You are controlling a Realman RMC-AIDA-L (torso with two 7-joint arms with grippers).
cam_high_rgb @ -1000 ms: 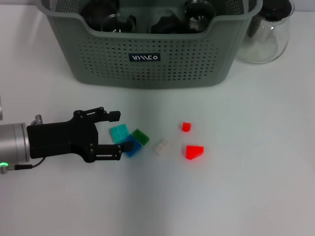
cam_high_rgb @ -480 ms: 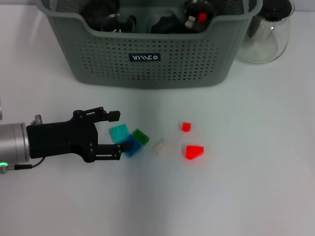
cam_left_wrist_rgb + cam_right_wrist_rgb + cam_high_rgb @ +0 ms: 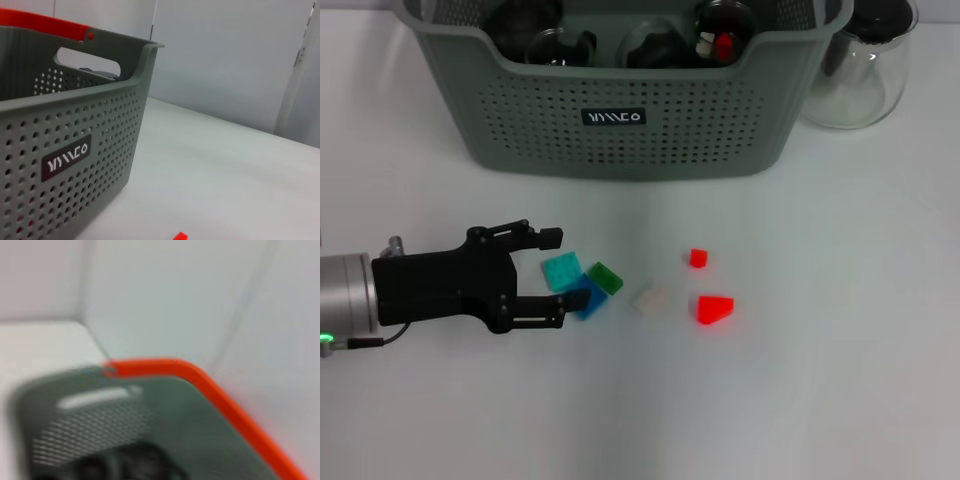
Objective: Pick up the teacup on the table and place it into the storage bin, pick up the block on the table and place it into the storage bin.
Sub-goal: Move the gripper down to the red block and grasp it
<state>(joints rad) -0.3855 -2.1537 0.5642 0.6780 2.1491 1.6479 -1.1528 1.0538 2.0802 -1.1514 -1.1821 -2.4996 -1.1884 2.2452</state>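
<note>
My left gripper is open low over the table, its fingertips close to a teal block and a blue block. A green block lies just past them. Farther right lie a white block, a small red block and a red wedge. The grey-green storage bin stands at the back, with dark glass teacups inside and a small red-and-white piece among them. The left wrist view shows the bin's wall. My right gripper is out of view.
A clear glass teapot stands right of the bin. An orange bar runs along the bin's far rim, and it shows blurred as an orange edge in the right wrist view. White table surrounds the blocks.
A small red-and-white piece has appeared inside the bin at its front right and dropped a little lower. The left gripper has barely moved.
</note>
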